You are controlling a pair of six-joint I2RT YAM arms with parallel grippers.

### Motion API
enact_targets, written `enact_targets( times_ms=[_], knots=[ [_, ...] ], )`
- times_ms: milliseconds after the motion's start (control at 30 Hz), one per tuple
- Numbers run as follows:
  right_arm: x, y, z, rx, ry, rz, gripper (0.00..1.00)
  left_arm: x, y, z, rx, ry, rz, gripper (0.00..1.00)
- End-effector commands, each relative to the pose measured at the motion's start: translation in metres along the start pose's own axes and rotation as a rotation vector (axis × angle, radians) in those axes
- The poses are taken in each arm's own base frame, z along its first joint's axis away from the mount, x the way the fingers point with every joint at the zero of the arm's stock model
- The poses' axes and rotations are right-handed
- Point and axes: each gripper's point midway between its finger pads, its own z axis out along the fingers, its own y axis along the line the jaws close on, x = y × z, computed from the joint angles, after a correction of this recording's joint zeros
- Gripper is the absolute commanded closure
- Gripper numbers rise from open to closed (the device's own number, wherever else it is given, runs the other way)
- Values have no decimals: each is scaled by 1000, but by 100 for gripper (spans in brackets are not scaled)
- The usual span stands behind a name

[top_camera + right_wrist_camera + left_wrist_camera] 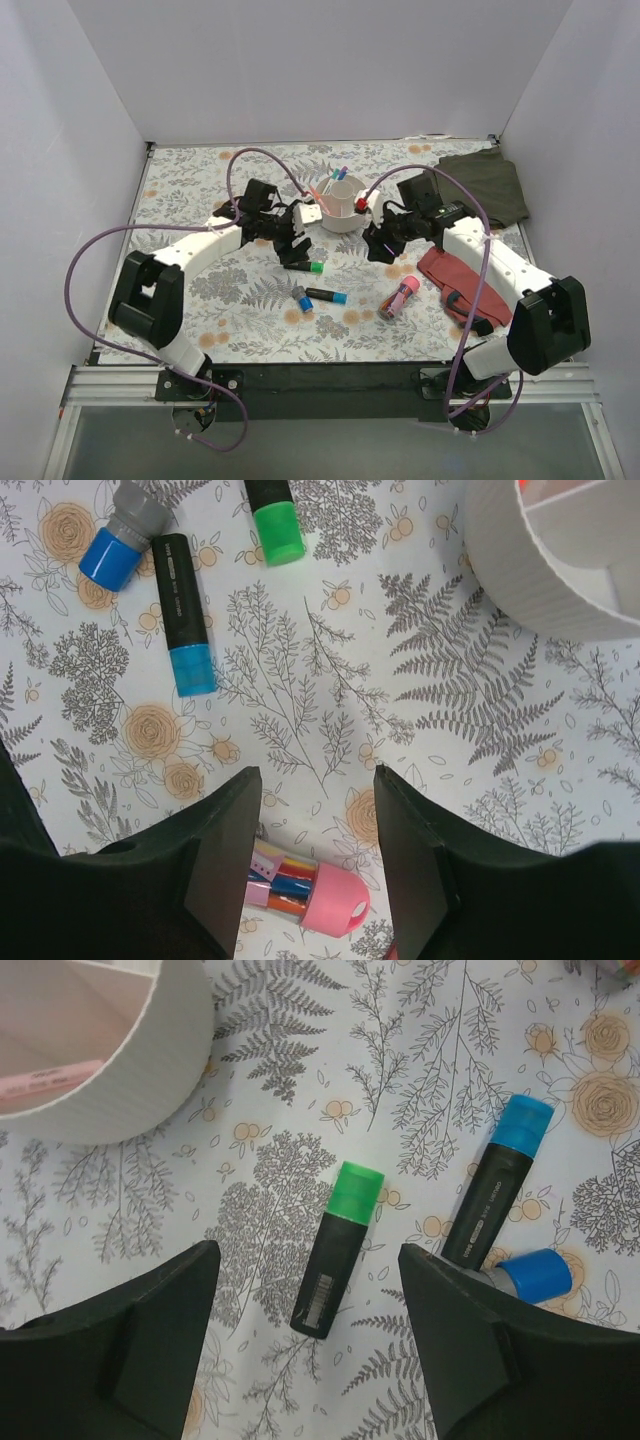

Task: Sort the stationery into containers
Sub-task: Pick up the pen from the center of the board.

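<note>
The left hand (305,1257) hangs released, jaws wide, straight over the green-capped marker (338,1250), which lies flat on the table (420,1050) near the ribbed cup (150,1070). The marker looks light, stiff and smooth, so it will probably roll or slip. Pinch the black barrel at mid-length, across its width, not the cap. The right hand (310,780) is also released and grasps nothing, and 1 pink-capped clear tube of coloured sticks lies below it.

Parted fingers (215,865) above pink-capped clear tube (322,900), ribbed cup (530,575) at upper right
</note>
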Motion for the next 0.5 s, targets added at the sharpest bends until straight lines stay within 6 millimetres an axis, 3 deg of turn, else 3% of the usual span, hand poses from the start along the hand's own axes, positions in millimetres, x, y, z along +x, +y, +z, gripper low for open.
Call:
enact_targets(
  times_ms=[0, 67, 100, 200, 467],
  knots=[
    [-3, -13, -14, 18, -95, 206, 41, 9, -10, 19, 114, 55, 80, 31],
    [-6, -22, -20, 2, -161, 317, 40, 10, -11, 27, 131, 62, 108, 36],
    [1, -37, -28, 29, -186, 391, 40, 12, -13, 31, 143, 73, 114, 37],
    [12, -52, -29, 41, -210, 515, 38, 19, -14, 42, 169, 98, 112, 37],
    [16, -74, -29, 89, -192, 491, 31, 31, -12, 69, 214, 137, 101, 37]
  ],
)
